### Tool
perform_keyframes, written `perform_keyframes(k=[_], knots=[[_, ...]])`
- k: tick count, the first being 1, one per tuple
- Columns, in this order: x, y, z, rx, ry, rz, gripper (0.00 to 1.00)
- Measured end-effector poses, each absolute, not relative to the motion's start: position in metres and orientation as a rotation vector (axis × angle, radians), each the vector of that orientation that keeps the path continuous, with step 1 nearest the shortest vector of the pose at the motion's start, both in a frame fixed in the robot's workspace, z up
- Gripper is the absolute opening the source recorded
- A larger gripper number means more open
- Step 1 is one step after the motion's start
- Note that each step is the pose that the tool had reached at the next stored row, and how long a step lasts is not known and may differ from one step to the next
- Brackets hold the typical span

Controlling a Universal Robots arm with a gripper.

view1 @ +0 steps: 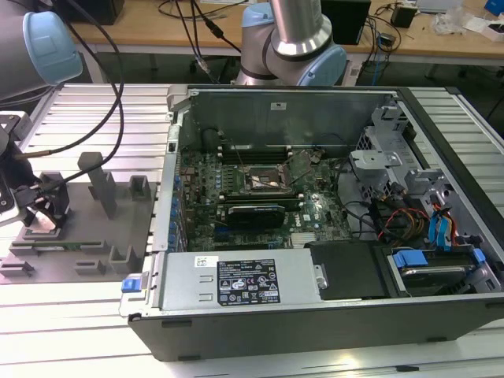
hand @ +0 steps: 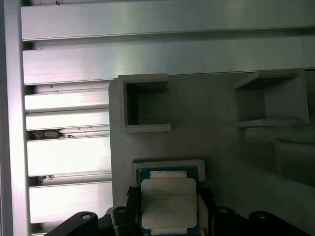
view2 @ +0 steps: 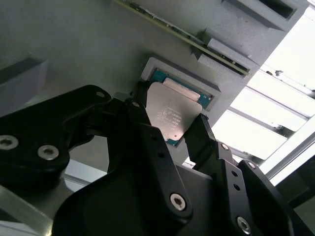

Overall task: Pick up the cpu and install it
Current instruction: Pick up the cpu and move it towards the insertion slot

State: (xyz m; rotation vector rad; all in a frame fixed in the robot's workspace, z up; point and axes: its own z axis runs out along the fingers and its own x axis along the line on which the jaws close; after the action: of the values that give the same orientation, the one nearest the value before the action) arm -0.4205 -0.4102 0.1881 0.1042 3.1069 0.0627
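The jaws of the gripper (view2: 170,123) stood apart, one at each of two opposite edges of the cpu (view2: 172,114). It lay flat directly between them, metal top up, seated in its recess in the grey holder (view1: 94,253). In the exterior view the holder rested on the slatted surface (view1: 94,110), well to the exterior view's left of the open computer case (view1: 315,295) and its socket (view1: 264,179).

Gripper (view2: 169,120) (black) hangs low, nearly vertical.
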Motion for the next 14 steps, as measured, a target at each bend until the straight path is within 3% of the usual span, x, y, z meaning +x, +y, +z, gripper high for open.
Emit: perform_keyframes(k=[14], knots=[[-0.4204, -0.4101, 0.1958, 0.104, 3.107, 0.063, 0.55]])
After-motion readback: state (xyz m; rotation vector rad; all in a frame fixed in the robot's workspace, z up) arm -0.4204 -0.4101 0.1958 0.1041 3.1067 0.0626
